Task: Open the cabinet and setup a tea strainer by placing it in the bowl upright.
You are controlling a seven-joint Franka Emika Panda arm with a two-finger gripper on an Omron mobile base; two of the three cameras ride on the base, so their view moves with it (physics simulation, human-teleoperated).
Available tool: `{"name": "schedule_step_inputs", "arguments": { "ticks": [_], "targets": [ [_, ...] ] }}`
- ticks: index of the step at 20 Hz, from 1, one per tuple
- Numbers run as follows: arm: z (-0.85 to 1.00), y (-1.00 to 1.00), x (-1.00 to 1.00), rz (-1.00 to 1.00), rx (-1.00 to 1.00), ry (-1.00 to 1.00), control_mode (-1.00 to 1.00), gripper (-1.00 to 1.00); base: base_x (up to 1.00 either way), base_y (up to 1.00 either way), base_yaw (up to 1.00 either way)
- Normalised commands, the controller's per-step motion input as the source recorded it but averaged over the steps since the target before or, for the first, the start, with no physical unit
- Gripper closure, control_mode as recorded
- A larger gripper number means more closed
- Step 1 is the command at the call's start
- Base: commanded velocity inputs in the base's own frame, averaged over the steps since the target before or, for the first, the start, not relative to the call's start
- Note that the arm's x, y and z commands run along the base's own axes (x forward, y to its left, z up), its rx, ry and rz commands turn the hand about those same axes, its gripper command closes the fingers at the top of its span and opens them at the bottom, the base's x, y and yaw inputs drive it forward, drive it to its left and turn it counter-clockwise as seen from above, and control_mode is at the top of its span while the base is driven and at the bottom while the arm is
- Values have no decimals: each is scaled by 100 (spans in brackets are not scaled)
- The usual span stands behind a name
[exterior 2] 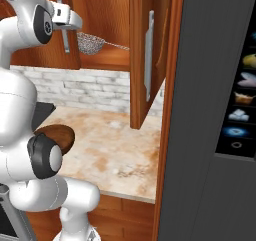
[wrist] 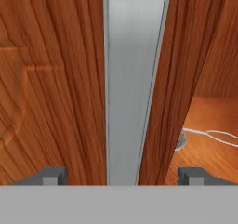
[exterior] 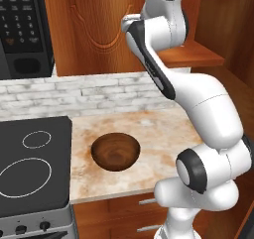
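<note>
**Hand wide open at left door handle; strainer on shelf, bowl on surface**

Hand [wrist: 123, 175] sits w/ fingers spread wide, one tip at 7 o'clock and the other at 5 o'clock of hand view, nothing gripped. The silver handle [wrist: 132, 79] of the left door runs vertically between the tips, from 12 to 6 o'clock; can't tell if either tip touches it. Door [wrist: 51, 79] wood fills the 9 o'clock side w/ a carved curved panel.

Cabinet [exterior 2: 105, 20]: right door [exterior 2: 145, 60] swung out, edge-on in right base view, its bar handle facing the cam. Left door looks closed or nearly so in left base view, at 12 o'clock behind the arm.

Strainer [exterior 2: 90, 43] rests on the shelf [exterior 2: 107, 60] inside, mesh basket at 11 o'clock of right base view, thin wire handle pointing toward 3 o'clock. In hand view a bit of mesh and the wire loop show past the door edge at 4 o'clock, lying on the shelf.

Bowl [exterior: 115, 151] stands on the marbled surface [exterior: 163, 134], near centre of left base view, well below the cabinet, nothing in it. Cooktop [exterior: 32, 168] at 8 o'clock, just beside the surface. Microwave [exterior: 22, 27] at 10 o'clock.
</note>
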Motion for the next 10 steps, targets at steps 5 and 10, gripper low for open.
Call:
{"name": "schedule_step_inputs", "arguments": {
  "ticks": [5,10],
  "targets": [
    [-6,0,13,0,0,0,-100,100,0,0,0],
    [0,0,12,0,0,0,-100,100,0,0,0]
  ]
}}
